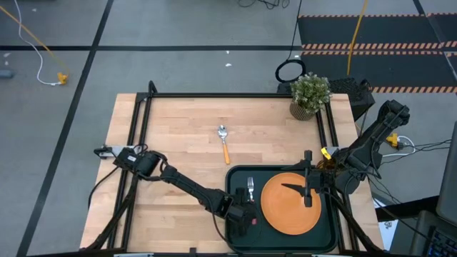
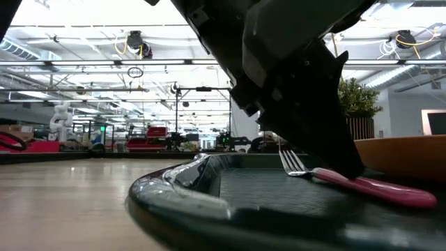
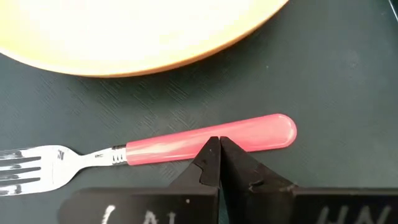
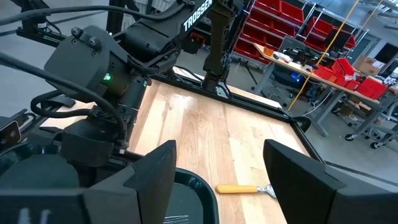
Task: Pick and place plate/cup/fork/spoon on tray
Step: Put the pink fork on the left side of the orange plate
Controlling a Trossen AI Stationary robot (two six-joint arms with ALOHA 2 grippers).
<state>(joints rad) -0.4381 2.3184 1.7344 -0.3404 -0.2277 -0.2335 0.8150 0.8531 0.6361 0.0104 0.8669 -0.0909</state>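
The dark tray [image 1: 239, 235] lies at the table's near right, with the orange plate [image 1: 285, 210] in it. The fork [image 1: 250, 189] lies flat in the tray, left of the plate, tines toward the far edge; the left wrist view shows its pink-red handle [image 3: 186, 144]. The spoon [image 1: 224, 143] lies on the bare wood at mid table and also shows in the right wrist view [image 4: 245, 188]. My left gripper [image 1: 244, 214] is shut, low over the fork's handle. My right gripper [image 1: 307, 189] hangs open and empty over the plate. The cup does not show plainly. My left gripper's shut fingertips [image 3: 214, 155] stand at the middle of the fork's handle [image 3: 236, 135], coming from above and slanting down. In the low view a finger reaches the handle [image 2: 369, 187], so they seem to touch it. The handle is not between the fingers. The fork lies on the tray floor.
A potted green plant [image 1: 309, 93] stands at the far right corner of the table. A black frame rail [image 1: 235, 95] runs along the table's far edge and sides. Bare wood lies left of the tray and around the spoon.
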